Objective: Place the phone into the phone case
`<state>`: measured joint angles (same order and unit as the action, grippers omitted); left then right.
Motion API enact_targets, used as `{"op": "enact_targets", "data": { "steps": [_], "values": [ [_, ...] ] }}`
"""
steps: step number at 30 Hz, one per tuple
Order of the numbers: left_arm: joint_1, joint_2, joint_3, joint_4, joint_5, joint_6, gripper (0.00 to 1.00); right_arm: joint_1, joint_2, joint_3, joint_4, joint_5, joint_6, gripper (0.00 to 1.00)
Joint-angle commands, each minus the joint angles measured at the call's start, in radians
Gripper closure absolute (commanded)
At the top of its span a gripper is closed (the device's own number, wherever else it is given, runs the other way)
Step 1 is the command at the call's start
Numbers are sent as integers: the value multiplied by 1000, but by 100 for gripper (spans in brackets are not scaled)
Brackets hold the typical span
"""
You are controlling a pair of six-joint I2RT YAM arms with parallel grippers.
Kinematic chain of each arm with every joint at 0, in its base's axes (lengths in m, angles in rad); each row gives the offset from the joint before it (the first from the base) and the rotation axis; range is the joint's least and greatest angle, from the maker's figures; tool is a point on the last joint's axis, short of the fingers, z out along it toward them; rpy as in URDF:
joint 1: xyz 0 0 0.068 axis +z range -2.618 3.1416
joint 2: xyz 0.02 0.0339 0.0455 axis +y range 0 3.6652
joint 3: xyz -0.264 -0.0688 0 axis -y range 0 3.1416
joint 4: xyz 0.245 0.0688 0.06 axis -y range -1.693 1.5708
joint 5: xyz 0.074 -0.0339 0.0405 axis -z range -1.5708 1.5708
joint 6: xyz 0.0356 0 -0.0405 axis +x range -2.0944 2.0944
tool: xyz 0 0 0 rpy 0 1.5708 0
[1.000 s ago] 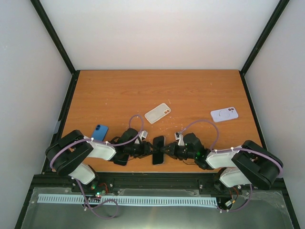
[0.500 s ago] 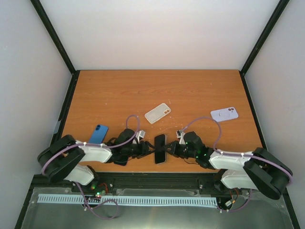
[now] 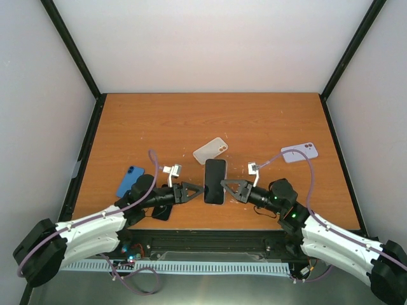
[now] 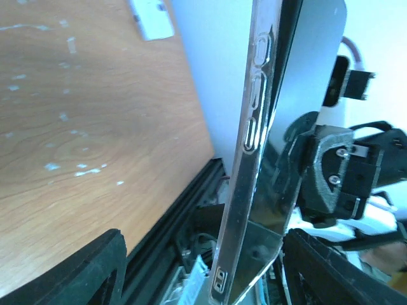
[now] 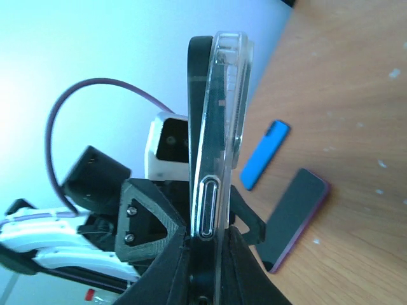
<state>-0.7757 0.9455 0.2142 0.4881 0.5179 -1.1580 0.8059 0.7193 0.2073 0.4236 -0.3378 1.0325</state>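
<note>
A black phone (image 3: pixel 215 181) sits against a clear case, and both are held upright above the table's near middle. My right gripper (image 3: pixel 231 188) is shut on the phone's right edge. In the right wrist view its fingers (image 5: pixel 165 267) clamp the phone (image 5: pixel 198 127) and the clear case (image 5: pixel 230 95) together. My left gripper (image 3: pixel 191 192) is at the phone's left edge. In the left wrist view its jaws stand wide apart, with the cased phone's edge (image 4: pixel 254 140) between them. Whether either finger touches the phone is unclear.
A second clear case (image 3: pixel 210 150) lies on the wooden table (image 3: pixel 159 121) behind the phone. A lavender case (image 3: pixel 299 152) lies at the right, a blue phone (image 3: pixel 130 180) at the left, and a dark phone (image 3: pixel 161 211) near the front edge under my left arm.
Both arms have stretched forward and lifted the phone up and away from the table's near edge. The phone now shows larger and farther from the arm bases.
</note>
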Motion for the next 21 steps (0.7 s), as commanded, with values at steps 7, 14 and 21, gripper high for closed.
{"op": "enact_targets", "data": {
  "steps": [7,14,21],
  "values": [
    [4,1,-3,268,124,25,48,4,23,30,236,-110,25,94],
    [4,42,-8,349,155,35,67,10,106,9,335,-152,63,94],
    [4,15,-36,377,156,92,83,11,78,27,207,-151,24,85]
  ]
}}
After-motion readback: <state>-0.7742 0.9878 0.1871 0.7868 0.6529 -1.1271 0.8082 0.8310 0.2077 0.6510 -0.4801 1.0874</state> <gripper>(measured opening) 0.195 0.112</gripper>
